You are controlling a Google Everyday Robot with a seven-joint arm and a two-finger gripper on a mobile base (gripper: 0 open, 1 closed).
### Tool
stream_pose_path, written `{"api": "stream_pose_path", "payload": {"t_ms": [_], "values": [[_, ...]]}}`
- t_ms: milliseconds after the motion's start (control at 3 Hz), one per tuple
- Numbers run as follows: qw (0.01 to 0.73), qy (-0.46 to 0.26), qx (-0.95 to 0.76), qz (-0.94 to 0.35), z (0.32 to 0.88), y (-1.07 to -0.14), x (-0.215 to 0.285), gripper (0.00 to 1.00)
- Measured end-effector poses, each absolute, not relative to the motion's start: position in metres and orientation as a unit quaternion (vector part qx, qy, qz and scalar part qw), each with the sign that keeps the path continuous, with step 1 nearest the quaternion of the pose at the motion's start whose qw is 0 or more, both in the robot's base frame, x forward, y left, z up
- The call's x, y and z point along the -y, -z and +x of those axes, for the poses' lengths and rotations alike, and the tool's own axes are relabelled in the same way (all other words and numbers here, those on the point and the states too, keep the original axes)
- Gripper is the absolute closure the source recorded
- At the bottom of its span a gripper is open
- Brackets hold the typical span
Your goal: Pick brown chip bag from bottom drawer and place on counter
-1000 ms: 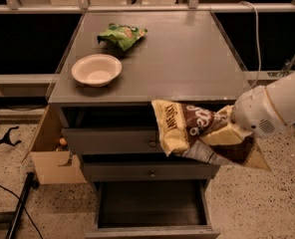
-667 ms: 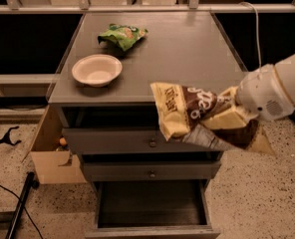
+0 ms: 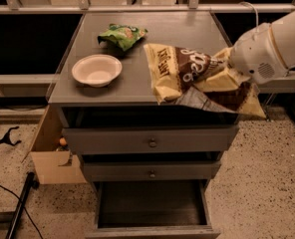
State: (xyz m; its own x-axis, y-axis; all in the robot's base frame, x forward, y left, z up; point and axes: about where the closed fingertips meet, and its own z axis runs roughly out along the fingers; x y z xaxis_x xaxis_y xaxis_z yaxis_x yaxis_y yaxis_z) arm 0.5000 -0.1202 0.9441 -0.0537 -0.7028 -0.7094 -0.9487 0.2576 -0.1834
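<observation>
This looks like a robotics test lab, perhaps a mock kitchenette. A bare grey drawer cabinet (image 3: 187, 142) stands on speckled floor (image 3: 267, 183), with a loose cable (image 3: 2, 192) and a cardboard box (image 3: 47, 159) at its left side. Metal rails (image 3: 137, 8) run behind, and a robot gripper (image 3: 232, 64) is at the counter (image 3: 137, 83)'s right edge.

Your count on view:
- Snack bags, two: one brown chip bag (image 3: 187, 73) and one green snack bag (image 3: 121, 35).
- Bowl (image 3: 96, 70), one.
- Drawers, three: two shallow drawers (image 3: 150, 133), each with one knob (image 3: 151, 143), and one bottom drawer (image 3: 152, 208).
- Counter (image 3: 137, 86), one.
- Cardboard box (image 3: 50, 158), one.
- Gripper (image 3: 232, 63), one, at the brown chip bag's right end, over the counter's right edge.
</observation>
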Motion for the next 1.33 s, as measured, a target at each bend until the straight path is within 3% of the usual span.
{"api": "stream_pose_path", "payload": {"t_ms": [333, 1333], "values": [[0.406, -0.141, -0.677, -0.598, 0.532, -0.959, 0.109, 1.00], [0.410, -0.139, -0.656, -0.618, 0.558, -0.954, 0.089, 1.00]]}}
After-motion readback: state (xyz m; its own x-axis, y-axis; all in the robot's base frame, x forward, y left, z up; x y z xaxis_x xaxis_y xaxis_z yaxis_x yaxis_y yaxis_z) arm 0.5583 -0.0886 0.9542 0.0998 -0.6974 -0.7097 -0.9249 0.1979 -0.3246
